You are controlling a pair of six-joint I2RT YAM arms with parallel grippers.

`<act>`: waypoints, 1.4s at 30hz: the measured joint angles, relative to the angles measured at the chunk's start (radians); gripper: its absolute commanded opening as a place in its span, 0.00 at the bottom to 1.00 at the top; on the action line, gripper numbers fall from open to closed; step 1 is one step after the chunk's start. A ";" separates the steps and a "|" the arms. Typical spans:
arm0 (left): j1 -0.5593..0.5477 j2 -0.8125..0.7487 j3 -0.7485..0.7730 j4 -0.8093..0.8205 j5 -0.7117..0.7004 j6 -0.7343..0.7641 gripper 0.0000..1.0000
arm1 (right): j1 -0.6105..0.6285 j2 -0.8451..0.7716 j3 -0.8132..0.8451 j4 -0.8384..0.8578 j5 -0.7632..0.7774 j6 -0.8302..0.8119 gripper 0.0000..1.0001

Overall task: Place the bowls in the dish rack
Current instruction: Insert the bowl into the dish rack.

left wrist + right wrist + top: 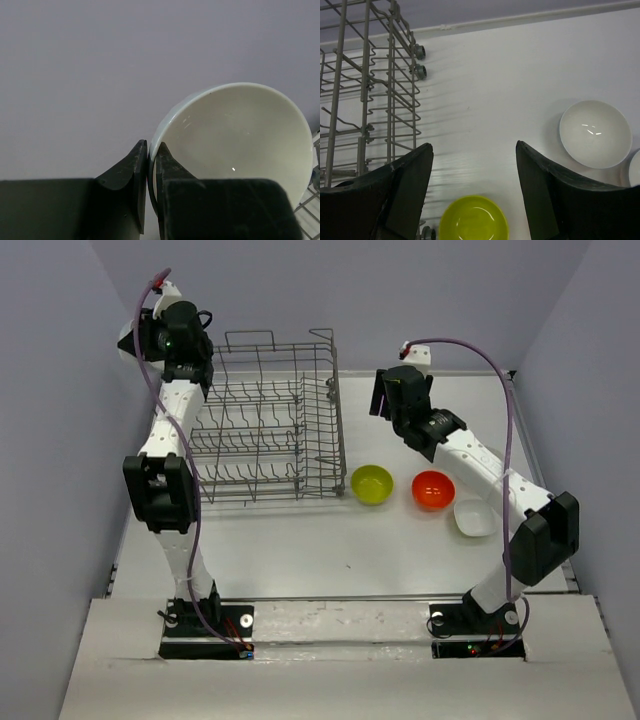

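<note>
My left gripper [152, 143] is shut on the rim of a white bowl [235, 145], held up in front of the wall. In the top view this gripper [188, 360] hovers high at the back left corner of the grey wire dish rack [335, 410], and the arm hides part of the held bowl. My right gripper [383, 395] stands open and holds nothing, raised just right of the rack. Between its fingers [473, 145] lies bare table, with a yellow-green bowl [474, 218] below. On the table sit the yellow-green bowl [371, 484], a red bowl [433, 489] and a white bowl [473, 517].
The right wrist view shows the rack's wheeled side [390, 75] at the left and another white bowl [595, 133] on the table to the right. A corner of the rack [310, 210] shows low in the left wrist view. Walls enclose the table on three sides.
</note>
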 measured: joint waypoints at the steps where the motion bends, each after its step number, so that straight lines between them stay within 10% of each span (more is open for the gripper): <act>1: 0.001 0.001 -0.023 0.032 -0.001 0.029 0.00 | 0.000 0.008 0.000 0.007 0.000 0.000 0.72; 42: -0.088 0.172 -0.290 0.613 0.040 0.504 0.00 | 0.000 -0.043 -0.177 0.259 0.028 0.003 0.72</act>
